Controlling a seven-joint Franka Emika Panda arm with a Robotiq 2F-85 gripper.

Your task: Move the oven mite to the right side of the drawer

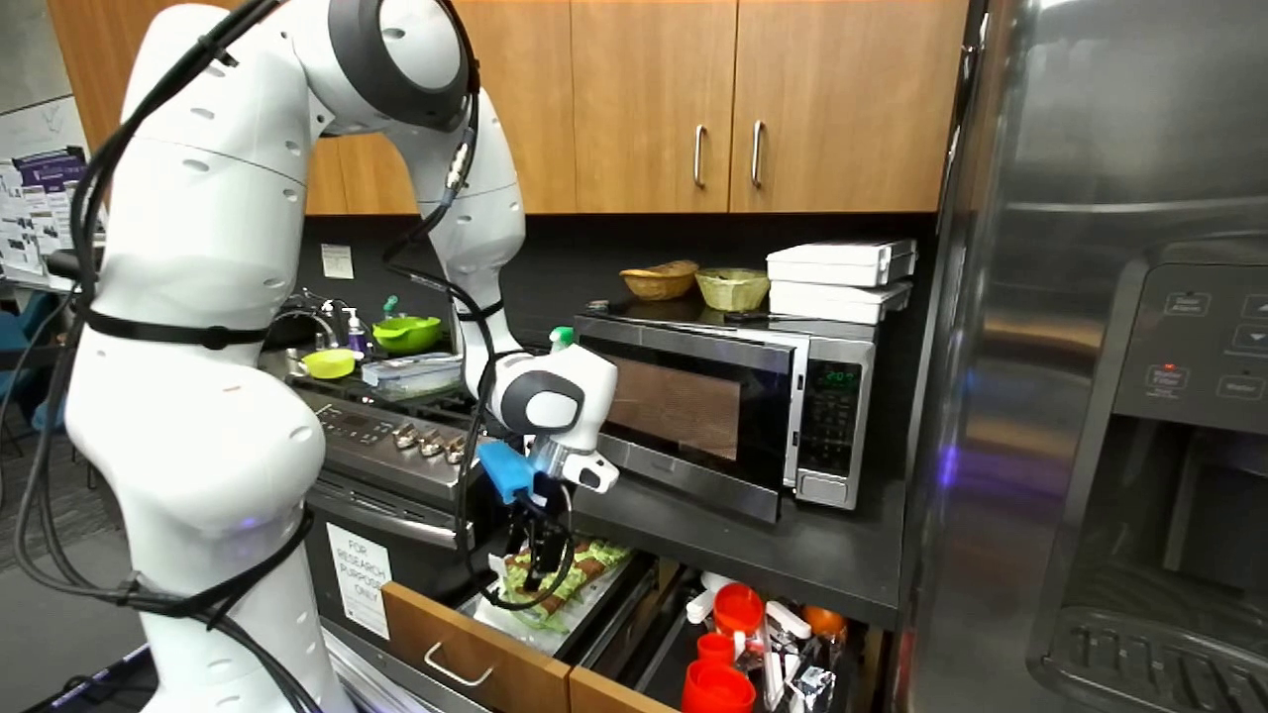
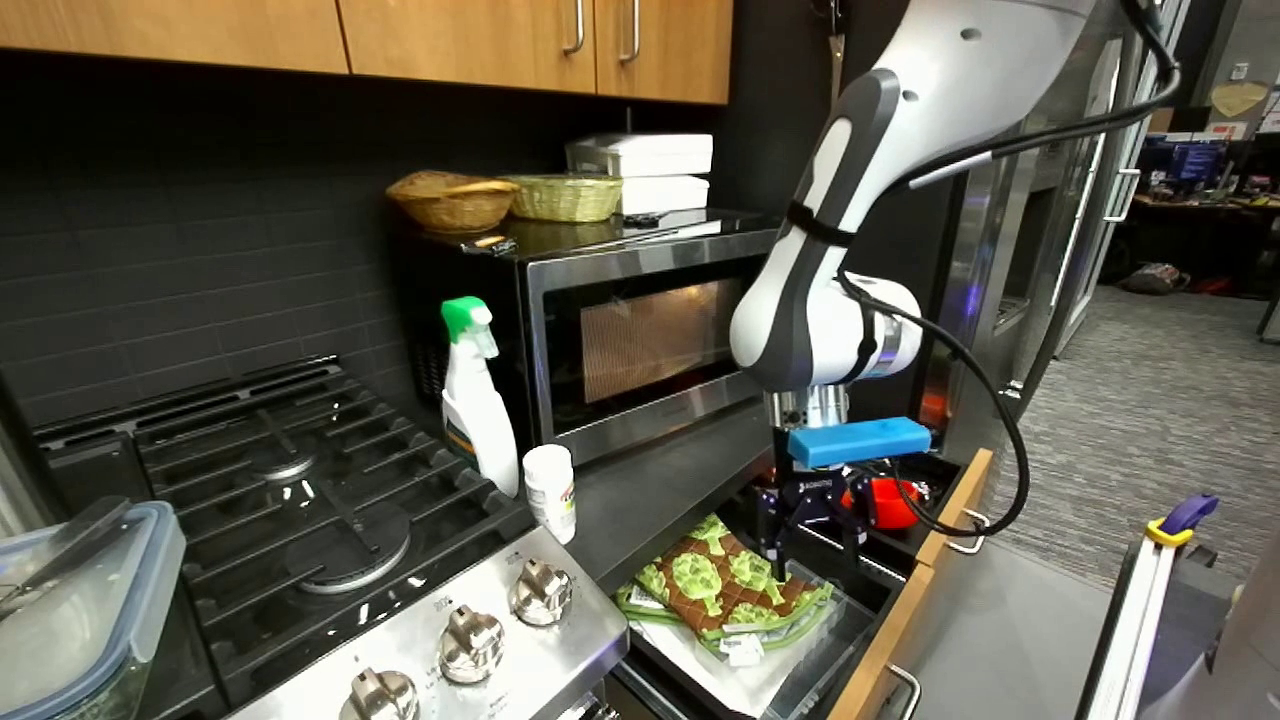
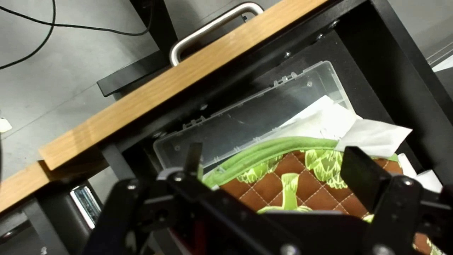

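The oven mite (image 1: 584, 569) is a quilted brown cloth with green artichokes and green trim. It lies flat in the open drawer, and shows in both exterior views (image 2: 712, 578) and in the wrist view (image 3: 304, 184). The drawer has a light wood front (image 1: 475, 659) with a metal handle; this front also shows in an exterior view (image 2: 885, 640) and the wrist view (image 3: 191, 76). My gripper (image 2: 815, 560) points down over the mite's edge nearer the drawer front. In the wrist view its fingers (image 3: 274, 154) are wide apart with nothing between them. Whether a fingertip touches the cloth is unclear.
White paper (image 3: 325, 118) and a clear plastic tray (image 3: 244, 109) lie under the mite. A neighbouring open drawer holds red cups (image 1: 718, 686) and utensils. The counter edge (image 1: 753, 564) and microwave (image 1: 693, 406) overhang behind. A stove (image 2: 300, 520) stands beside the drawer.
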